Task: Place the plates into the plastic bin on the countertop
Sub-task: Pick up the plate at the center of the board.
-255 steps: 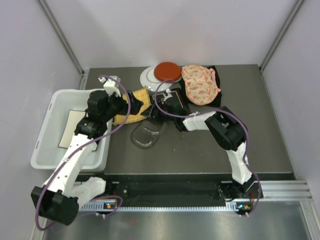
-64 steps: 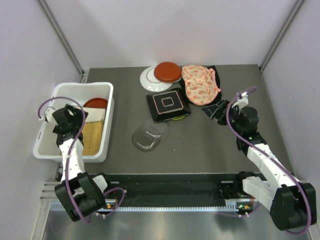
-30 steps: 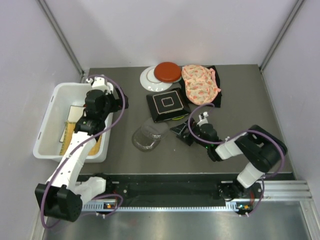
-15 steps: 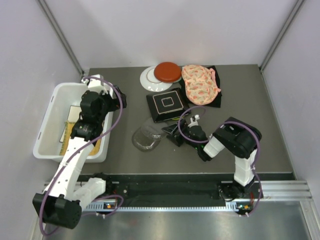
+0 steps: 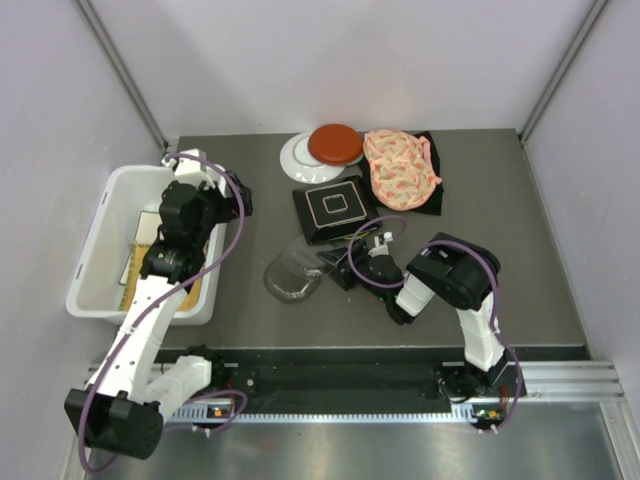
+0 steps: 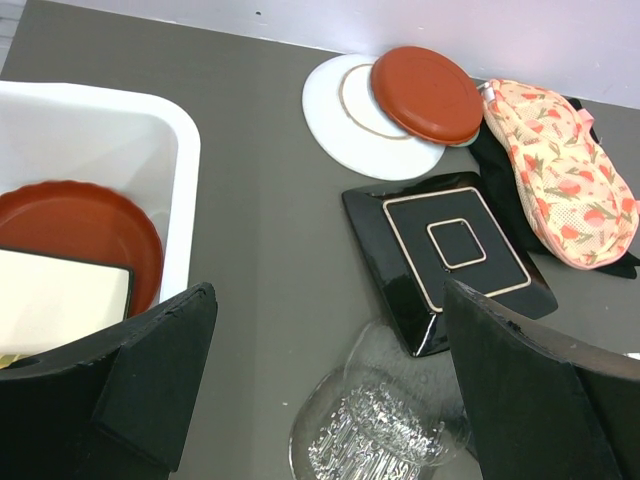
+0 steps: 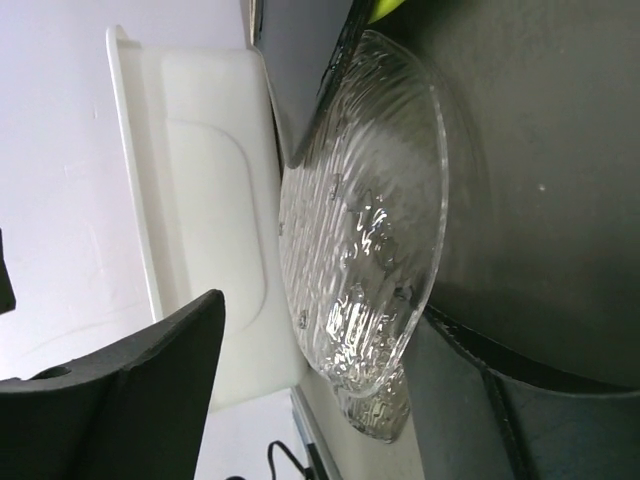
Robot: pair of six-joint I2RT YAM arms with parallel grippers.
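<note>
A clear glass plate (image 5: 292, 272) lies on the countertop (image 5: 400, 300) in front of a black square plate with a white outline (image 5: 335, 208). My right gripper (image 5: 336, 265) is open at the glass plate's right edge. In the right wrist view the glass plate (image 7: 365, 240) rim sits between my fingers (image 7: 130, 400), and the gripper (image 7: 320, 310) is not closed on it. My left gripper (image 5: 235, 203) is open and empty above the bin's right rim. The white bin (image 5: 85, 270) holds a cream square plate (image 6: 60, 300), a red plate (image 6: 75, 230) and a yellow woven plate (image 5: 135, 272).
A white round plate (image 5: 300, 155) with a red plate (image 5: 335, 143) on it stands at the back. Pink floral fabric (image 5: 400, 168) lies on a black cloth (image 5: 440, 205) at the back right. A lime edge (image 5: 357, 237) shows under the black plate. Pale walls enclose the counter.
My right gripper has swung from the right side and slid left, up to the glass plate's edge. My left gripper has risen from inside the bin to its right rim. The yellow woven plate is now in the bin.
</note>
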